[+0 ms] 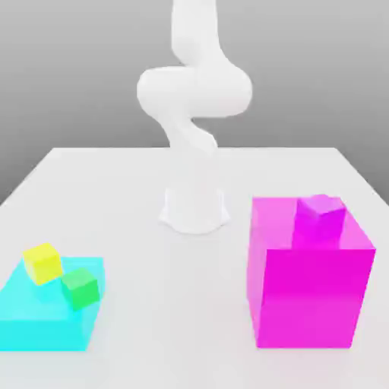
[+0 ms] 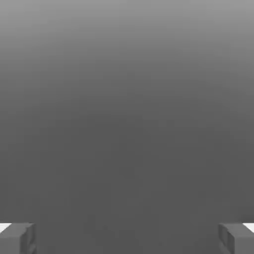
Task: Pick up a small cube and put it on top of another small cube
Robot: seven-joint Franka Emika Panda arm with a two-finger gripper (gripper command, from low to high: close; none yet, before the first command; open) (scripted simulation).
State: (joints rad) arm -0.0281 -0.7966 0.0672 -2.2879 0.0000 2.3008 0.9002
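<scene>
A small yellow cube (image 1: 42, 263) and a small green cube (image 1: 80, 288) sit on a low cyan block (image 1: 38, 319) at the exterior view's left. A small magenta cube (image 1: 321, 210) rests on top of a tall magenta block (image 1: 308, 292) at the exterior view's right. In the hand view my gripper (image 2: 127, 238) is open, its two grey fingertips (image 2: 17, 238) standing far apart with nothing between them, facing a plain grey background.
The white arm's base (image 1: 194, 209) stands at the middle back of the white table (image 1: 175, 319). Its upper links (image 1: 194, 91) rise above the base. The table's far edge runs behind the base.
</scene>
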